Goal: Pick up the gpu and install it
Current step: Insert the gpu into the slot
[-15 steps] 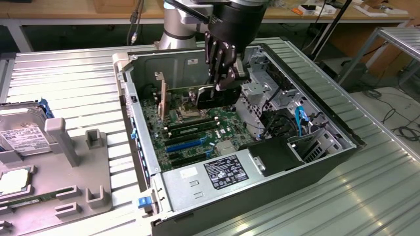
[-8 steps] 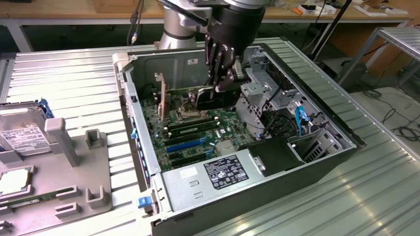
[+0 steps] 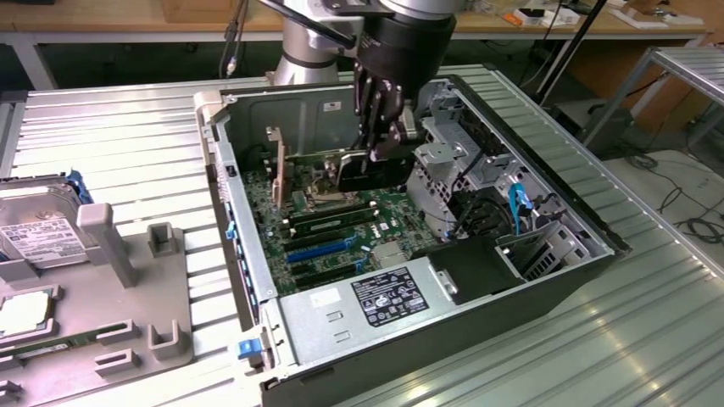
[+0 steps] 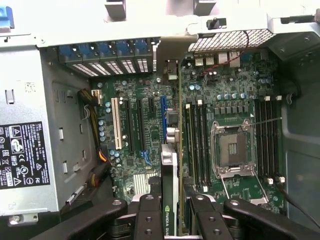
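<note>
Hand [image 3: 382, 146] around one gpu [image 3: 371, 178]

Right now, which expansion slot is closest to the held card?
The blue slot: in the wrist view it runs right beside the edge of the gpu held by the gripper; the white slot and black slots lie farther off.

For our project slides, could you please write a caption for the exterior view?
Pincer holds the gpu over the motherboard inside the open computer case.

surface: ribbed metal table [image 3: 650, 326] | rear: wooden workbench [image 3: 102, 24] | floor [image 3: 667, 174]: grey, loose cables [image 3: 704, 227]
</note>
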Available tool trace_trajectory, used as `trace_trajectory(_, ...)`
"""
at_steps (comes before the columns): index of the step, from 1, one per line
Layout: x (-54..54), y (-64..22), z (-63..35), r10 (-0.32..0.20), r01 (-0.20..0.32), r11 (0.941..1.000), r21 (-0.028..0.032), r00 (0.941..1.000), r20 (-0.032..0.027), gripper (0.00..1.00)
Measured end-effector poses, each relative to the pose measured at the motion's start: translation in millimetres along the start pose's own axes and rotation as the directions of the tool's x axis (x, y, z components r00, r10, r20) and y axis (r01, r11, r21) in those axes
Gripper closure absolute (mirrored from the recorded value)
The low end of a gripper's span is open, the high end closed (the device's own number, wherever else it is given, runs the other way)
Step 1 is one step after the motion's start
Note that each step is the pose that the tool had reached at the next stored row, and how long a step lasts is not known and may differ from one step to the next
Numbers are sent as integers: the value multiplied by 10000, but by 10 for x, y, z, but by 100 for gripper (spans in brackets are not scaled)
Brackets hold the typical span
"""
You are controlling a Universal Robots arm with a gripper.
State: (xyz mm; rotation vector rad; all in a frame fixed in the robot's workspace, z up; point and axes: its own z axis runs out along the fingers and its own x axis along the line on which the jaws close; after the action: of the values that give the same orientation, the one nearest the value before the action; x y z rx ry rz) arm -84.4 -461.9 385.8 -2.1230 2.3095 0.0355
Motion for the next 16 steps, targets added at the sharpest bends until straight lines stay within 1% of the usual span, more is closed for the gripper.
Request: trace_trajectory(16, 2, -1, 95, 271, -271, 9996, 5, 9996, 5, 73)
